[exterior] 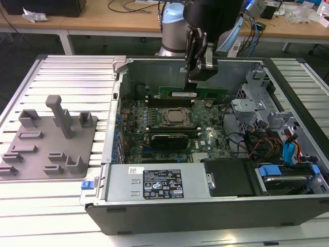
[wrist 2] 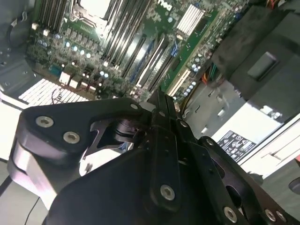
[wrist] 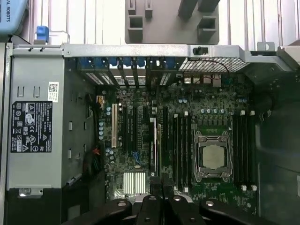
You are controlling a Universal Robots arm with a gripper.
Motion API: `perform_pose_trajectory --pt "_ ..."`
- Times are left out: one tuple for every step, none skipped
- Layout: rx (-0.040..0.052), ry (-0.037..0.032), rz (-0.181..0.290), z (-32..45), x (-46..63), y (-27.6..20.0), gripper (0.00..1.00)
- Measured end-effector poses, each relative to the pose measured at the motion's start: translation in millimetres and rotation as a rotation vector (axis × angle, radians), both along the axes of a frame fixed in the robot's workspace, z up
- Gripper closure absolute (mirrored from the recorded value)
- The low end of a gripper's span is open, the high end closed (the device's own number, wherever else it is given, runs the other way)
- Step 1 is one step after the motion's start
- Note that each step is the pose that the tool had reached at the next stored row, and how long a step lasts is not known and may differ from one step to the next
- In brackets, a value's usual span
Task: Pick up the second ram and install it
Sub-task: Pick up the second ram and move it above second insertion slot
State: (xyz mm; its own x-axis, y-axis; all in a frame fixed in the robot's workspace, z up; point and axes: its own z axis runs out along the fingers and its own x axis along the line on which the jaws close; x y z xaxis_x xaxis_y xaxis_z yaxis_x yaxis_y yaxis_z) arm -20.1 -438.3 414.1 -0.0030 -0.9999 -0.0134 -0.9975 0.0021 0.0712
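In the exterior view the gripper (exterior: 192, 81) hangs over the open computer case (exterior: 216, 213), upper middle of the frame. Its fingers are pinched on the top edge of the second ram (exterior: 208, 93) — the green stick stands on edge, level, just above the processor socket (exterior: 177, 117) in the frame. A grey fixture plate (exterior: 31, 154) lies at the exterior view's left — well apart.

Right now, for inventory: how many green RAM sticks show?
1: the second ram, on edge just below the hand, beyond the processor socket in the exterior view. Others seated in slots may be hidden.
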Motion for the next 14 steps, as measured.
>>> perform_pose_trajectory --pt "0.0000 0.0004 0.000 -0.3 1.9 0.2 0.91" --pt "-0.0001 0.0011 0.000 -1.0 6.0 0.5 0.91" --pt "0.0000 0.0015 0.000 -1.4 8.0 0.6 0.91" --pt "0.0000 0.0018 0.000 -1.8 10.1 0.7 0.91" --pt "0.0000 0.0022 0.000 -2.2 12.6 0.8 0.91" --pt "0.0000 0.0025 0.001 -2.4 14.7 0.9 0.91" --pt "0.0000 0.0029 0.001 -2.8 17.4 1.0 0.91" --pt "-0.0001 0.0032 0.001 -3.1 19.5 1.2 0.91" --pt "-0.0001 0.0037 0.001 -3.8 23.4 1.5 0.91" --pt "0.0000 0.0042 0.001 -4.6 27.4 1.8 0.91" --pt "-0.0001 0.0046 0.001 -5.1 30.4 2.0 0.91" --pt "-0.0002 0.0050 0.001 -5.5 32.8 2.2 0.91" --pt "-0.0003 0.0056 0.001 -6.1 36.5 2.3 0.91" --pt "-0.0001 0.0063 0.001 -7.1 41.9 2.5 0.91"
